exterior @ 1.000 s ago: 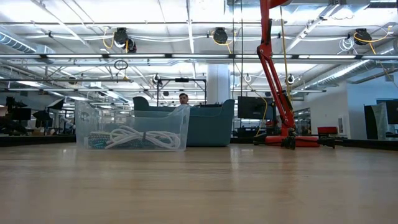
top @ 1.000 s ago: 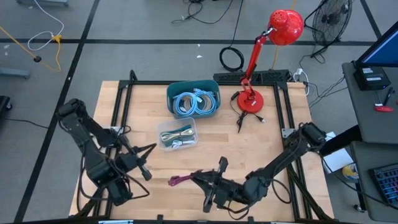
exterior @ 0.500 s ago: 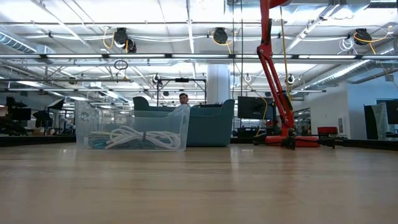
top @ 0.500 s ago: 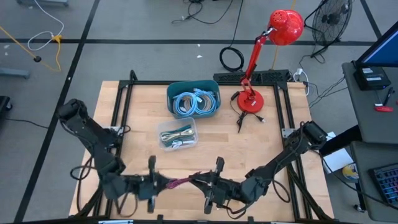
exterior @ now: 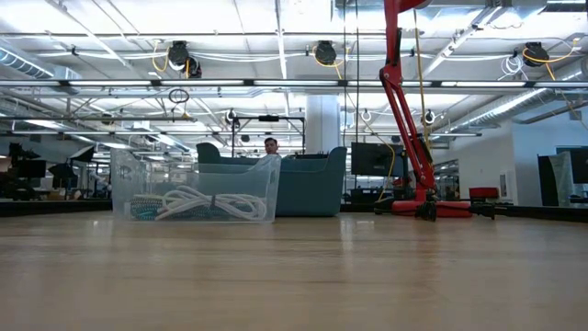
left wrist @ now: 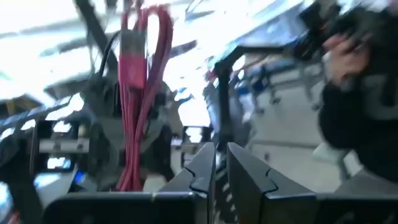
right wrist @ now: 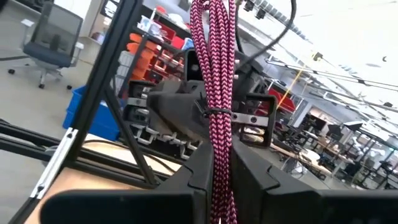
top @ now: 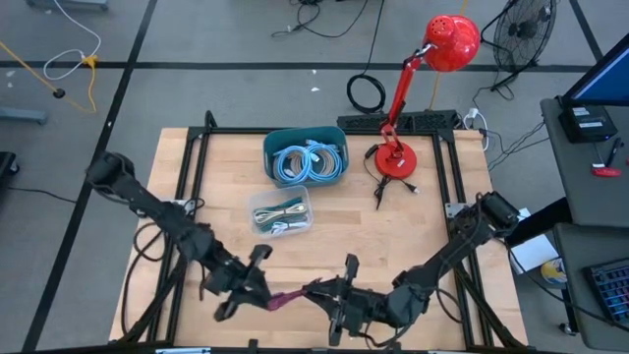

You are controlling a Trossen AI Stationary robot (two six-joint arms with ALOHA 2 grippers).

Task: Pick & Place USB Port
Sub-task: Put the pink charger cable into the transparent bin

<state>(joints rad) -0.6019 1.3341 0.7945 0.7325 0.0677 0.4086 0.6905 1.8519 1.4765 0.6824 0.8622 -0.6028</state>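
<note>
The right gripper [top: 316, 291] is clamping the magenta braided USB cable [top: 287, 297], its 2 fingers pinching the bundle that is running up between them in the right wrist view [right wrist: 214, 93]. The cable is being held high above the near edge of the table [top: 432, 236], its free end pointing toward the left gripper [top: 257, 291], which is sitting right at that end. The left wrist view is showing the left fingers [left wrist: 205, 168] nearly together with nothing between them and the red cable [left wrist: 140, 93] hanging just ahead; that picture is smeared, so whether they are touching the cable is hard to judge.

This is looking like a handover between the 2 arms, with the cable lifted but not yet placed. The next move is calling for the left gripper to spread, close on the free end, and then carry it to the clear bin [top: 280, 214] or the teal bin [top: 305, 157], both well apart from it.

The high view alone is giving both arms and bins together. The low view is showing only the clear bin [exterior: 195, 188] with coiled cables, the teal bin, the lamp [exterior: 409, 119] and a person [exterior: 270, 147] beyond, and no gripper.
</note>
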